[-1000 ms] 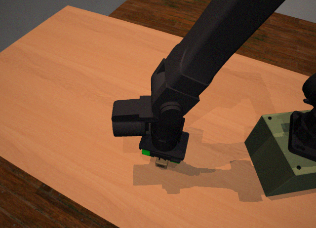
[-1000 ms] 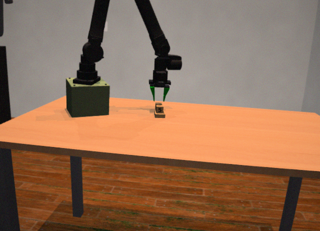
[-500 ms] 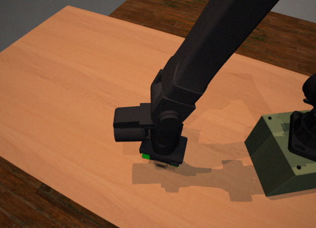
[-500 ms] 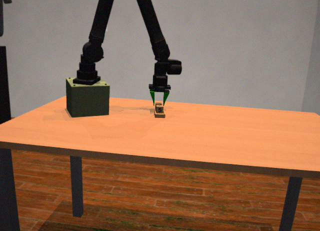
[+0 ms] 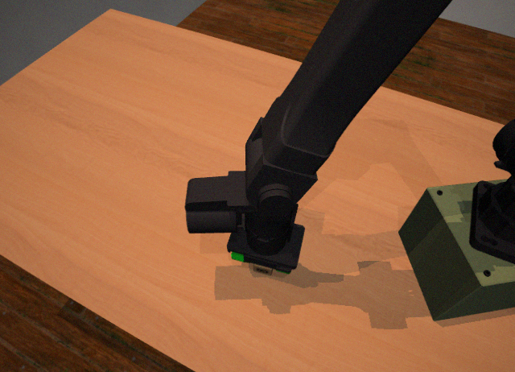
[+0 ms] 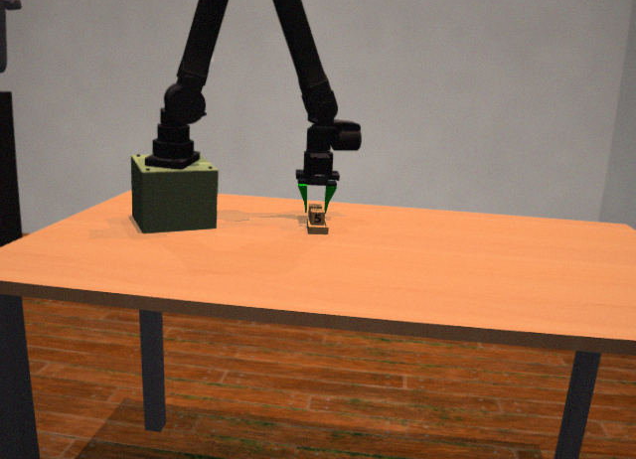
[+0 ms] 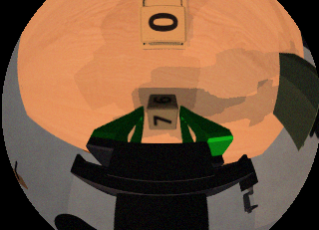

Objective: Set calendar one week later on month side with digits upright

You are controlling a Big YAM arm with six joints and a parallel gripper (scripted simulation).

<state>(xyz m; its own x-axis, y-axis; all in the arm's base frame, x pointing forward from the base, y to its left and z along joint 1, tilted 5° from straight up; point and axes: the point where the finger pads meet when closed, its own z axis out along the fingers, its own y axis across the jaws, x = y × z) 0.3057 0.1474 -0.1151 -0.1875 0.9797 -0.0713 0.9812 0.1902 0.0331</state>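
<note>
A loose cube [image 7: 162,116] shows a 7 and a darker face that looks like a 6 in the wrist view. Both figures lie sideways or tilted there. It also shows low under the gripper in the top view [image 5: 262,270] and behind the tray in the exterior view [image 6: 314,206]. My gripper [image 7: 161,110] [image 6: 315,212] is open, partly spread, with its green fingertips on either side of this cube. The tray [image 6: 317,230] [image 7: 164,44] lies flat, with the other cube [image 7: 162,22] [image 6: 316,218] in it, a 0 and a 5 showing. The rest of the tray is cut off in the wrist view.
The green base block [image 5: 428,251] [image 6: 174,200] [image 7: 298,98] of the arm stands on the table [image 5: 104,151] [image 6: 436,269], to the right in the top view. The tray stands close to the gripper on the side toward the exterior camera.
</note>
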